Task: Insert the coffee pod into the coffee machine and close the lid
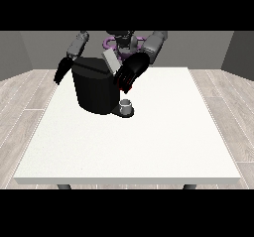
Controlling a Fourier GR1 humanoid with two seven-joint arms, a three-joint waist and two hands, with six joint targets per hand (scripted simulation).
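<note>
Hand at the view's right (pixel 130 74) hovers beside the coffee machine (pixel 94 89), just under its raised lid (pixel 111 61); whether the fingers hold anything I cannot tell. Coffee pod not seen; possibly in that hand or already inside. Lid tilts upward, not yet closed, and this hand is the nearer. Hand at the view's left (pixel 61 71) hangs by the machine's far side. A small cup (pixel 127 105) sits on the machine's base; contents unclear.

Black coffee machine (pixel 94 89) stands upright on the table, grey lid (pixel 111 61) raised.
</note>
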